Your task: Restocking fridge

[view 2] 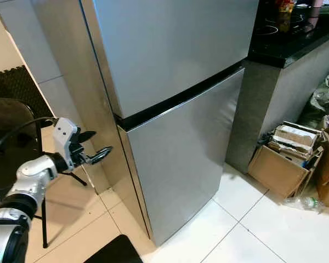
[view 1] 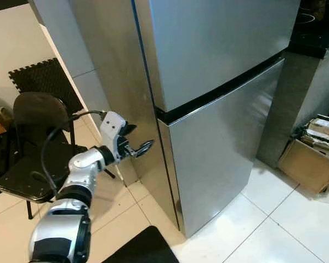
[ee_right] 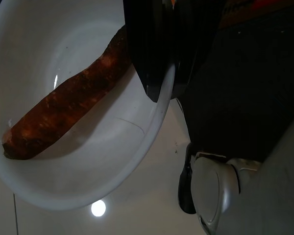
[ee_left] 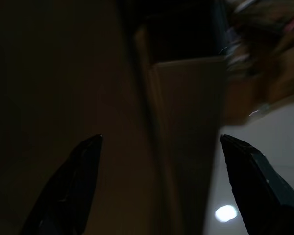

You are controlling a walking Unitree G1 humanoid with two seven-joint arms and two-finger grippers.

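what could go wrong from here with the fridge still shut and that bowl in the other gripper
1. The left gripper hangs open at the fridge's side edge; it might slip off the smooth lower door rather than catch it.
2. The right gripper pinches only the rim of the white bowl; a tilt could roll the food out.

White tiled floor [view 1: 274,230], black chair [view 1: 30,159], cardboard boxes [view 2: 285,159] beside counter [view 2: 296,41].

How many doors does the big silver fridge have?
2. The upper door sits above the black gap, the lower door below it. Both look closed. The left gripper reaches toward the fridge's side edge.
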